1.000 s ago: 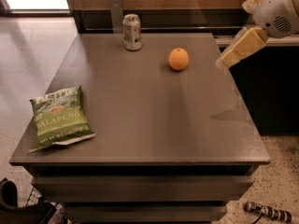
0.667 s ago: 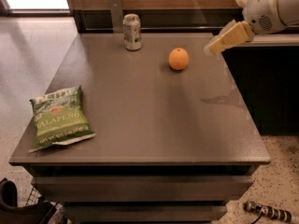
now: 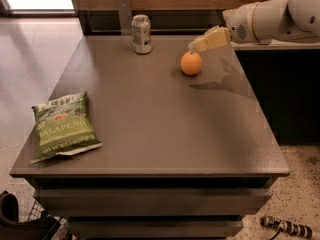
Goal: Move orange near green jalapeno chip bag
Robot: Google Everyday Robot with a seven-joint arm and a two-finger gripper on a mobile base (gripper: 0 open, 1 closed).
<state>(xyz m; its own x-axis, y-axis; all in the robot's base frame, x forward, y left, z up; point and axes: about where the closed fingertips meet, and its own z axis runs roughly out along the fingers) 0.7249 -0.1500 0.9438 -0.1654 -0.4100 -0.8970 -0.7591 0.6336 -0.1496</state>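
Observation:
The orange (image 3: 191,63) sits on the grey table top (image 3: 150,114) at the back right. The green jalapeno chip bag (image 3: 62,126) lies flat near the front left corner, far from the fruit. My gripper (image 3: 196,45) reaches in from the right on a white arm and hangs just above and slightly right of the orange, apart from it. Its tan fingers (image 3: 210,40) point left and down.
A silver-green drink can (image 3: 142,33) stands at the back of the table, left of the orange. A dark counter (image 3: 280,84) borders the table's right side. A wood panel wall runs behind. Dark objects lie on the floor at the front left and front right.
My gripper has moved left and closer to the orange, from beyond the table's right edge to just above the fruit. The orange, can and bag have not moved.

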